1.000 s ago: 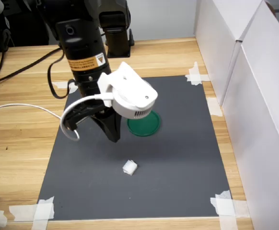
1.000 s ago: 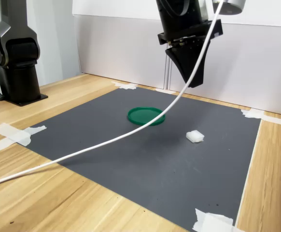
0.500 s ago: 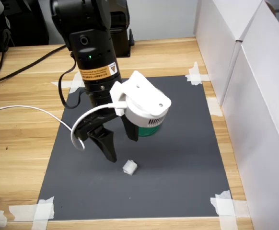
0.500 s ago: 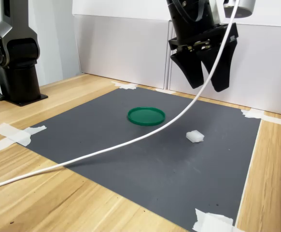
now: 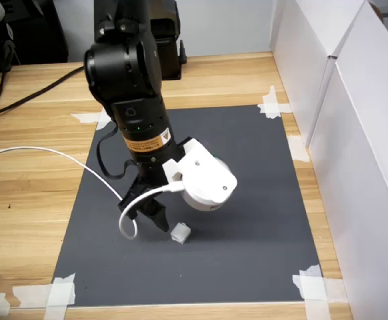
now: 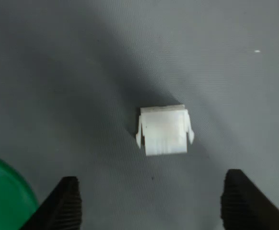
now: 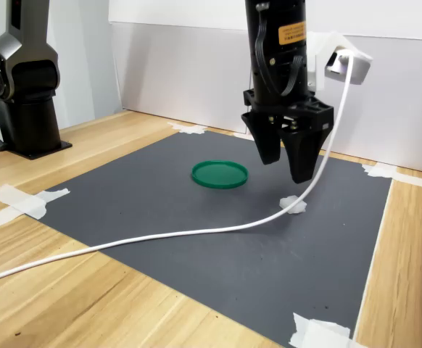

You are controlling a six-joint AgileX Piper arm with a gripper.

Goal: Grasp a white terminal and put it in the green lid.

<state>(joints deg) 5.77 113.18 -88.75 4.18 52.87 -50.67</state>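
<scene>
In the second exterior view, a black robot base (image 7: pixel 21 80) stands on the light wooden tabletop (image 7: pixel 88 304) at far left, well apart from the dark grey mat (image 7: pixel 196 217). The flat round dark-green plastic lid (image 7: pixel 219 174) lies mid-mat with bare mat all around. Right of it, the black gripper (image 7: pixel 289 159) hangs with jaws spread, holding nothing, above the tiny white plastic terminal (image 7: pixel 292 204), which a thin white cable (image 7: pixel 196 233) partly crosses. White wall panels (image 7: pixel 399 101) close the far edge.

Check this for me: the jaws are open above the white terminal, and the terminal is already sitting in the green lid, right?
Not quite. The white terminal lies on the dark mat, outside the green lid, as the wrist view shows. The jaws are indeed open above it.
</scene>
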